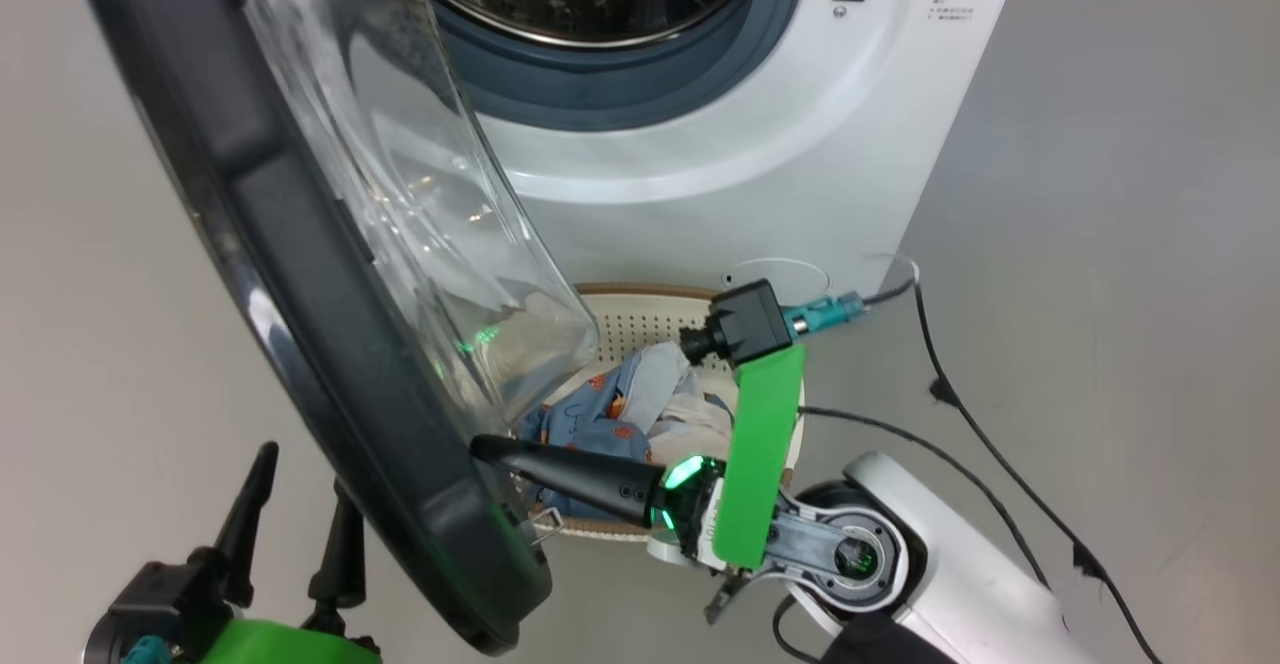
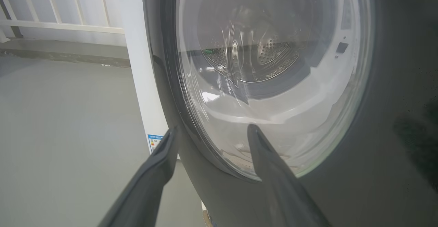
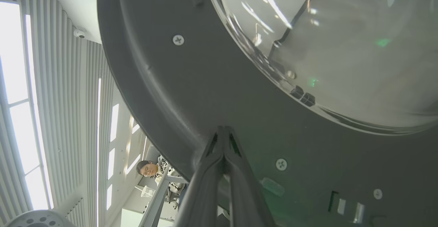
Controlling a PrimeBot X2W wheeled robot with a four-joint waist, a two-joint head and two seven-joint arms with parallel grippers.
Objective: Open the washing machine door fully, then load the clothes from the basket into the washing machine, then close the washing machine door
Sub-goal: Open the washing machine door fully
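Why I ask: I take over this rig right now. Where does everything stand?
Left end effector: open, holding nothing, on the outer side of the washing machine door.
Right end effector: shut, holding nothing, tips at the door's inner face near its lower rim.
Things: the door is swung well out from the washing machine; the clothes lie in the basket on the floor before it.
Done: door opened, perhaps not fully.
Left: finish opening if needed, load the clothes, close the door.
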